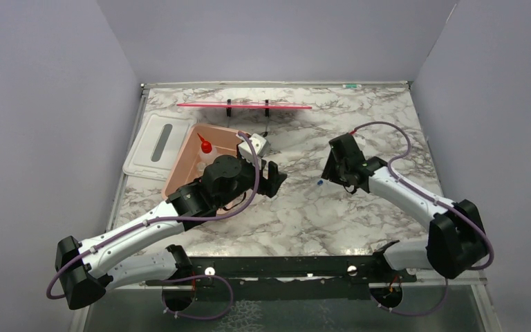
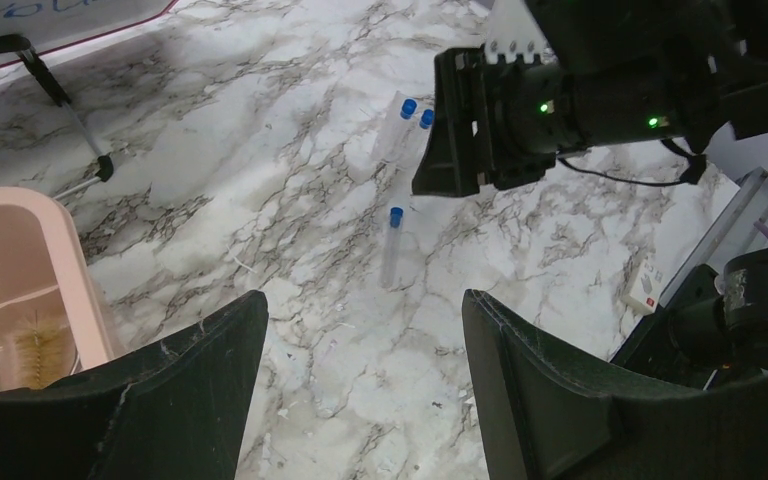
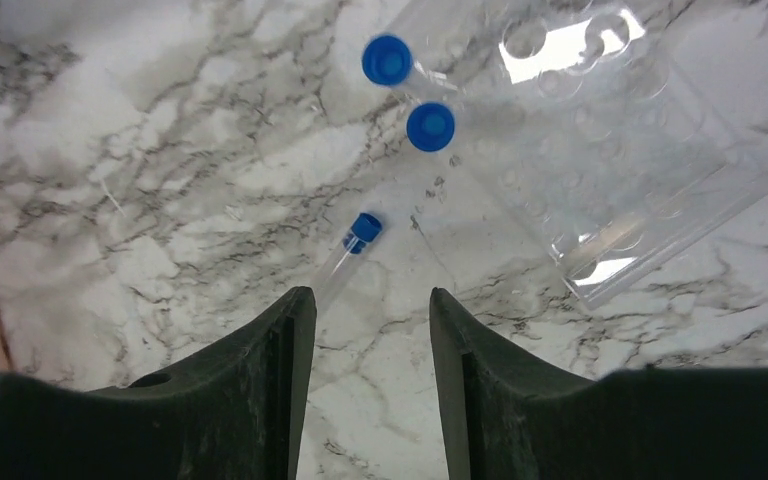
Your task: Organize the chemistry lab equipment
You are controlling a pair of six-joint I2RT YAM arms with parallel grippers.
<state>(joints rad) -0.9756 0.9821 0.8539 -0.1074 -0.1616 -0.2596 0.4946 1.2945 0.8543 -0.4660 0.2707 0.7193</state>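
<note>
A loose blue-capped tube (image 3: 350, 250) lies on the marble, just ahead of my right gripper (image 3: 372, 300), which is open and empty above the table. Two more blue-capped tubes (image 3: 430, 127) sit at the edge of a clear plastic rack (image 3: 610, 160). My left gripper (image 2: 365, 320) is open and empty, high over bare marble, with the loose tube (image 2: 392, 245) ahead of it. In the top view the left gripper (image 1: 273, 178) is right of the pink tub (image 1: 180, 166) and the right gripper (image 1: 332, 168) faces it. The tub holds the squeeze bottle with the red nozzle (image 1: 205, 145) and a small brush (image 2: 35, 345).
A white lid (image 1: 153, 145) lies left of the tub. A flat red-edged panel (image 1: 244, 106) stands on two black feet at the back. A small white tag (image 2: 645, 288) lies near the table's front edge. Grey walls close in the sides and the back.
</note>
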